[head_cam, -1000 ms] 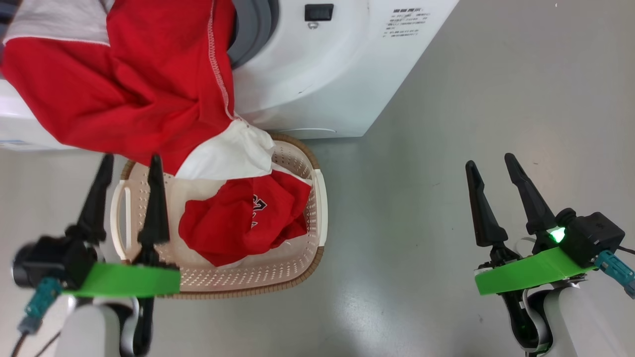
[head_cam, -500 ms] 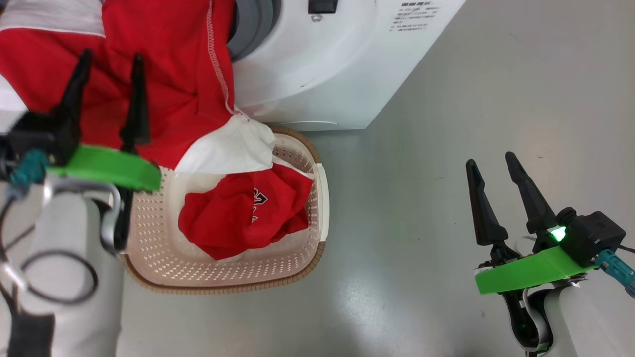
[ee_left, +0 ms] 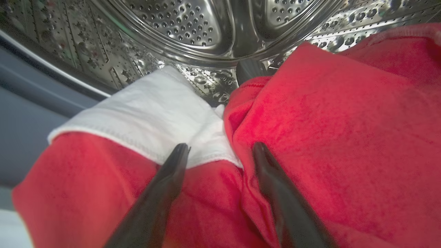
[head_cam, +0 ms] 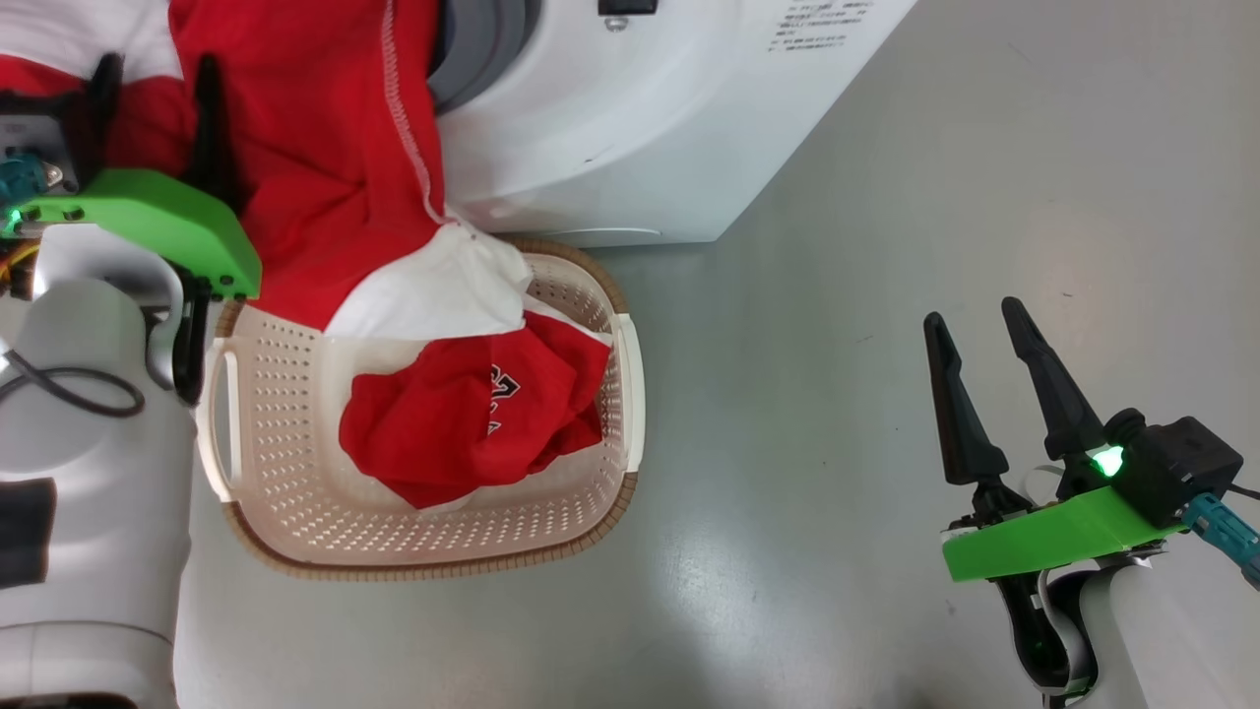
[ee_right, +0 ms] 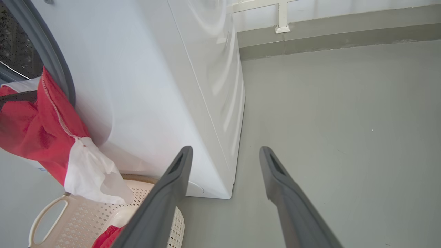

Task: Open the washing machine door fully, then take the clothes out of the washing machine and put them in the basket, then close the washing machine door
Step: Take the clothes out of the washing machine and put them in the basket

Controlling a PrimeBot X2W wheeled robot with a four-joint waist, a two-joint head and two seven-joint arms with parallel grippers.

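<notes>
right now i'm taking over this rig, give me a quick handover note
Left gripper: jaws open, nothing gripped, poised at the mouth of the steel drum over the red-and-white garment.
Right gripper: jaws open, empty, above the floor right of the basket.
That garment trails from the washing machine down to the basket; its white end reaches the back rim.
Done: one red printed garment lies in the basket.
Left: pull the trailing garment in, check the drum, close the door.
</notes>
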